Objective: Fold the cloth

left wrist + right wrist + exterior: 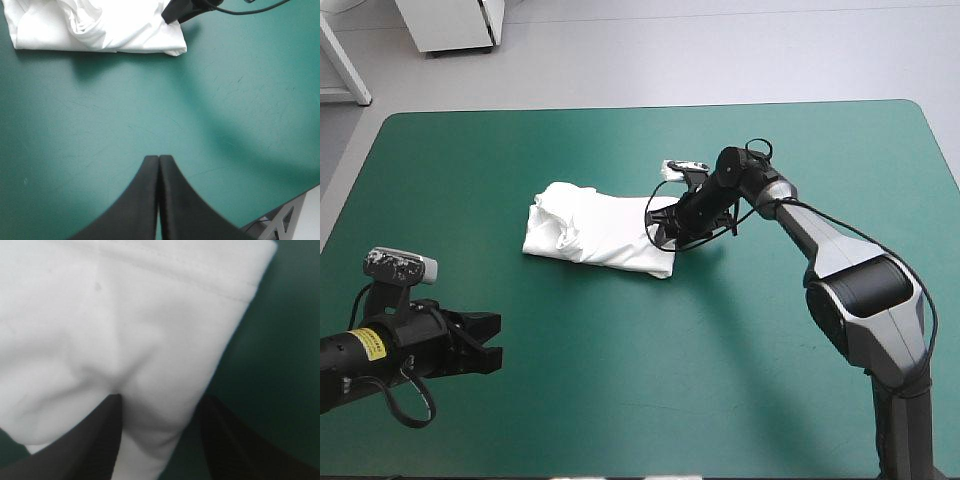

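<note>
So the white short-sleeved fabric T-shirt (590,228) is sitting around the middle of the rounded table (410,160) as a folded, slightly lumpy bundle. Its long side runs left to right, a bit nearer the far edge than the near one. The right gripper (663,230), with its two broad black curved fingers, is down at the bundle's right end. In its own wrist view those fingers are spread apart with a corner of the white cloth lying between them, not clamped on it. My read is that it's either lining up a pinch on that end for one more fold or just resting there (can't say which from this). The left gripper (488,343) is parked well apart from the shirt near the table's near-left corner, fingers pressed together into one point over bare cover, which looks like it's out of the way on purpose. The fold looks mostly done to me, though the bundle's left end is bunched with loose folds showing. The smooth teal-green cover (740,400) lies flat, with faint scuffs in the left wrist view, so I'd guess cloth slides on it easily. Beyond the far edge there's pale grey floor (720,50) and the foot of a white cabinet (450,25).
</note>
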You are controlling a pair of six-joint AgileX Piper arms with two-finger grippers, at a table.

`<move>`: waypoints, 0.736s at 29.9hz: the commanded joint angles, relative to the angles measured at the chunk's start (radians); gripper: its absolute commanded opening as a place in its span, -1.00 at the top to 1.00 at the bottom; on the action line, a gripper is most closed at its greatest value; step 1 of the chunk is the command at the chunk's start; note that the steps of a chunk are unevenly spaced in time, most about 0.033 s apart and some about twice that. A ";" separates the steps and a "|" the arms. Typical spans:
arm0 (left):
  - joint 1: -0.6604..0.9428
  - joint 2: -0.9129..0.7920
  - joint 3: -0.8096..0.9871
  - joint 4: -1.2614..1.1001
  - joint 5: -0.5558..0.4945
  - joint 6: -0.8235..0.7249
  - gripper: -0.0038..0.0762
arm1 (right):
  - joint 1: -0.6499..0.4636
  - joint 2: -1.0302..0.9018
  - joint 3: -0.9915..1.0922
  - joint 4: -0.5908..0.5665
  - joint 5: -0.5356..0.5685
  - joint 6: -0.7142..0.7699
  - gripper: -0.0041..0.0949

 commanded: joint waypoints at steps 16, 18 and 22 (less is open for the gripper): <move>-0.004 0.006 -0.021 -0.021 -0.056 -0.003 0.93 | 0.041 -0.034 -0.073 -0.089 0.069 0.044 0.96; -0.004 0.006 -0.021 -0.021 -0.056 -0.003 0.93 | 0.041 -0.035 -0.086 -0.156 0.089 0.056 0.96; -0.004 0.006 -0.021 -0.021 -0.058 -0.003 0.93 | 0.016 -0.042 -0.088 -0.263 0.124 0.091 0.96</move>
